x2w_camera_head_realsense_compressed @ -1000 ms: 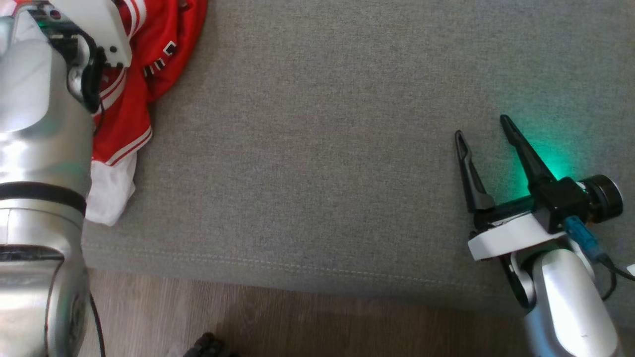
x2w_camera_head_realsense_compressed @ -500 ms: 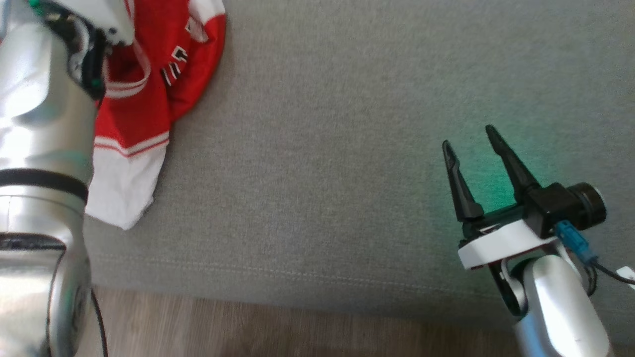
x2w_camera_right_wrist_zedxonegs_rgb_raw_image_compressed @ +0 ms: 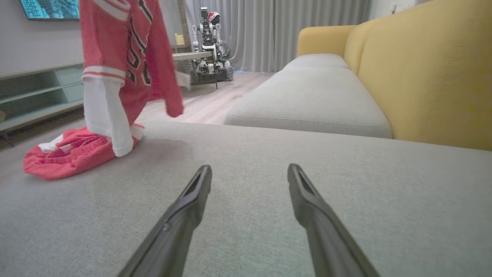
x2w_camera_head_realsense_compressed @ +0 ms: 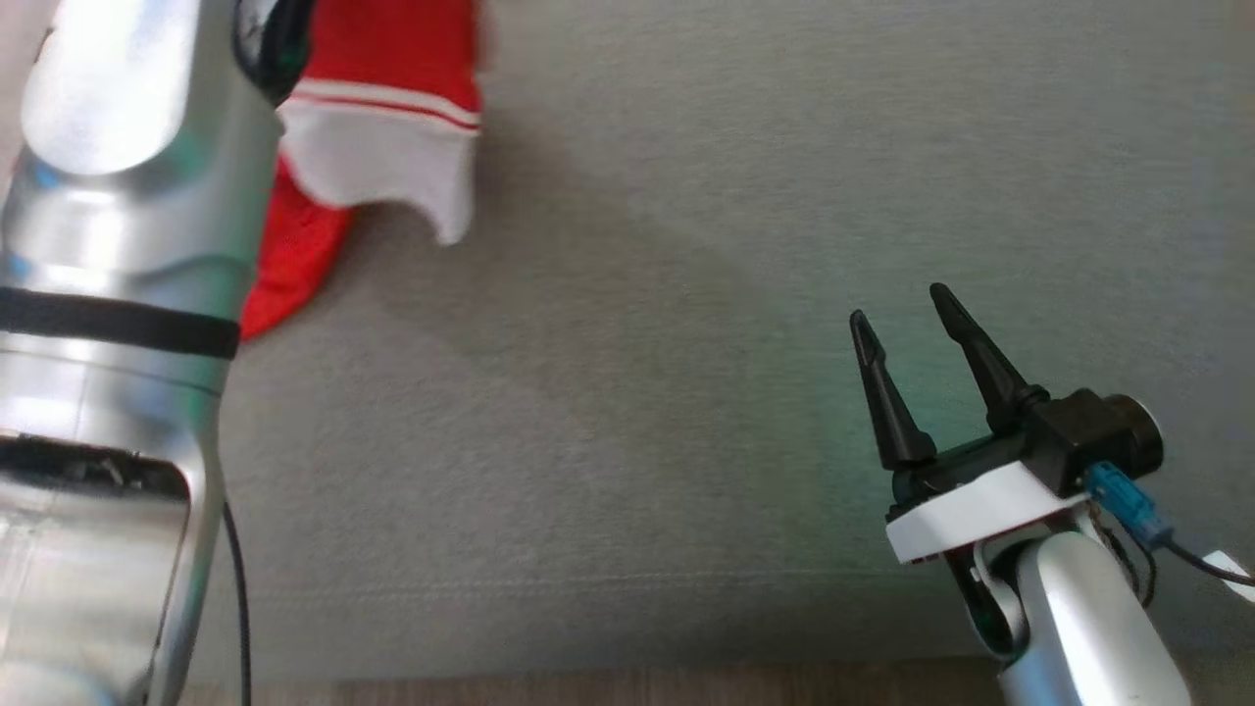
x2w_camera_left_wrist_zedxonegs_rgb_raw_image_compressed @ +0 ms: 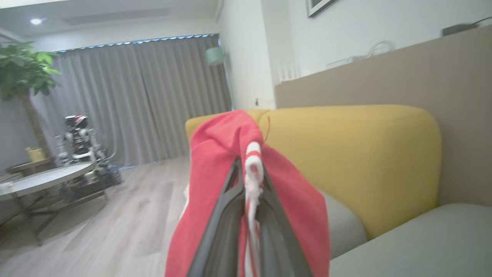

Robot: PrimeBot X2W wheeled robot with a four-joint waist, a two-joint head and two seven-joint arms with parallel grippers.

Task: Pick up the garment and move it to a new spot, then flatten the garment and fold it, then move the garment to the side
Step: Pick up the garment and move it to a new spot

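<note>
Where the left wrist view looks along the left gripper [x2w_camera_left_wrist_zedxonegs_rgb_raw_image_compressed: 249, 173], both fingers are clamped on a red-and-white fold of the garment [x2w_camera_left_wrist_zedxonegs_rgb_raw_image_compressed: 215, 154], which drapes over them. The right wrist view adds the full hang: the garment [x2w_camera_right_wrist_zedxonegs_rgb_raw_image_compressed: 115, 46] is raised, with its lower part heaped on the grey seat cushion [x2w_camera_right_wrist_zedxonegs_rgb_raw_image_compressed: 307, 200]. In the head view, a white sleeve [x2w_camera_head_realsense_compressed: 392, 167] hangs beside the left forearm [x2w_camera_head_realsense_compressed: 118, 245]. The right gripper [x2w_camera_head_realsense_compressed: 899, 304] hovers over the cushion, well apart from the garment, jaws spread and empty.
</note>
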